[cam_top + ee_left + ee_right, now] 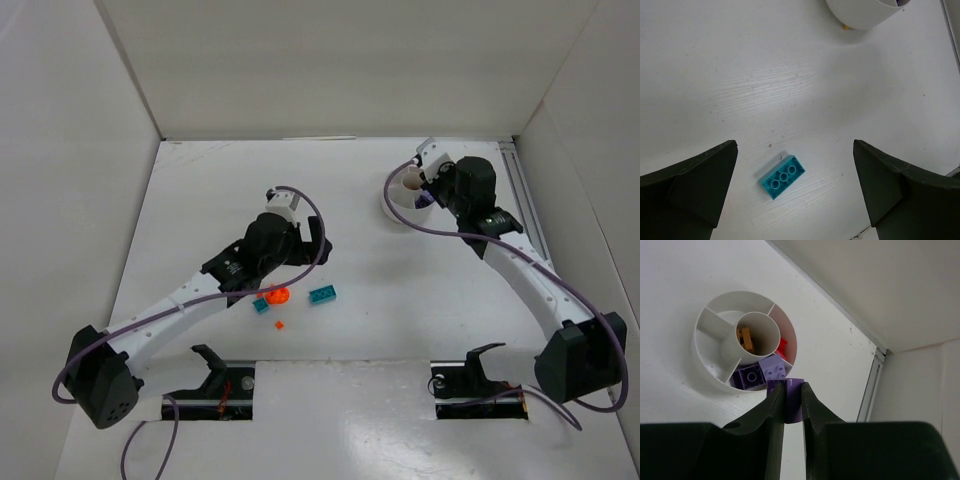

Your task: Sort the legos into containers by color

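The left pincer (795, 145) gapes wide above a teal lego (782, 176) lying flat on the surface (715, 75), while at far right the right pincer (791, 386) pinches a purple lego (793, 407) at the rim of the white dish (707, 347) (two purple pieces lie in the nearest wedge).

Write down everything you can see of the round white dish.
The white dish, plastic-looking, stands upright on the table, far right. Walls split it into wedges around a central ring. The ring holds an orange piece; one wedge a red piece; another two purple bricks; the rest look empty. The right tool, shut on a purple brick, hangs at the rim beside those.
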You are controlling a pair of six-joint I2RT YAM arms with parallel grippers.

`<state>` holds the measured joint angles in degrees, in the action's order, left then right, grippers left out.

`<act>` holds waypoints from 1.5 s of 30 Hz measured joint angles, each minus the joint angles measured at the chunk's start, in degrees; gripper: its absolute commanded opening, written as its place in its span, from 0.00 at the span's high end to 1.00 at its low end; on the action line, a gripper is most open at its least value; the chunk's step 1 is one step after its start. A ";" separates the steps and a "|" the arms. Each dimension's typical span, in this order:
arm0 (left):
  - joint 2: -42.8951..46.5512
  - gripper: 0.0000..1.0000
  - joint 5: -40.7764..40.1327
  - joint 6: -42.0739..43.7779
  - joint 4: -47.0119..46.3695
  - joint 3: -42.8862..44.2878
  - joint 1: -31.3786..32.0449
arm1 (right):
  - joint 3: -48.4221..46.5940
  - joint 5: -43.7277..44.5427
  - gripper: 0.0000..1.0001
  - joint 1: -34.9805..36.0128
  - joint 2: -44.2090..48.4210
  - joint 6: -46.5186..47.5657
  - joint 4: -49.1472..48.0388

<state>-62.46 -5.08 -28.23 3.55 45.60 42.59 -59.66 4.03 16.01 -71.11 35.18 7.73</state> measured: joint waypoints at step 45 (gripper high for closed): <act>-6.16 0.00 4.24 -2.80 4.26 0.20 -7.06 | 5.66 1.95 1.00 -0.15 -12.96 -5.95 -15.91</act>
<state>-68.62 -0.84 -31.03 7.81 45.80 35.53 -54.00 5.98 15.86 -84.07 29.23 -8.19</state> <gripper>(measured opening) 0.997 0.219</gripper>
